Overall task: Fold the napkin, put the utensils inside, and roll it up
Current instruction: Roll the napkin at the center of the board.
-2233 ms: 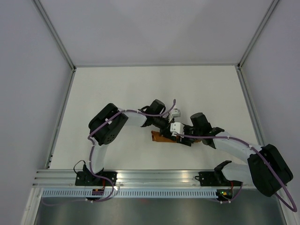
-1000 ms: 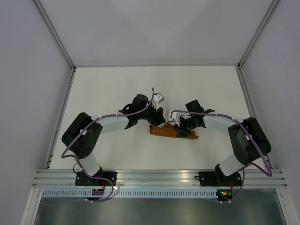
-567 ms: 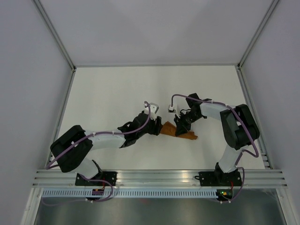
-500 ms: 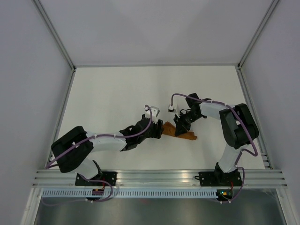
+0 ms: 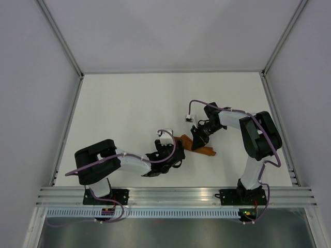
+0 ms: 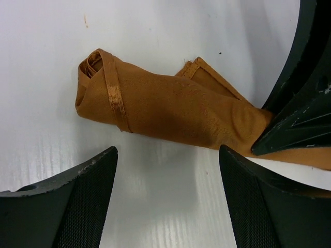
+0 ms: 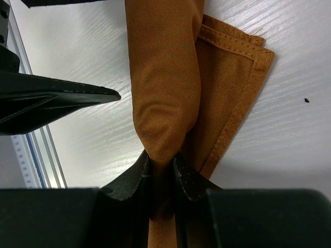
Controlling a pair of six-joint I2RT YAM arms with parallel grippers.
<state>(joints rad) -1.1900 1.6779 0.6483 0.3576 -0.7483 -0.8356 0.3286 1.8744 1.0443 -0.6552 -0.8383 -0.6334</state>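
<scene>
Left wrist view is showing the left gripper (image 6: 166,155) standing wide, with the rolled napkin (image 6: 170,111) lying just beyond its fingertips, untouched. To the right, the right gripper (image 7: 161,170) is pinching the napkin near its middle between narrow fingers. The knife is not showing, and I cannot tell whether it is lying inside. Rolling is looking nearly finished. The next move is likely calling for tucking the loose flap (image 7: 232,72) before releasing.
</scene>
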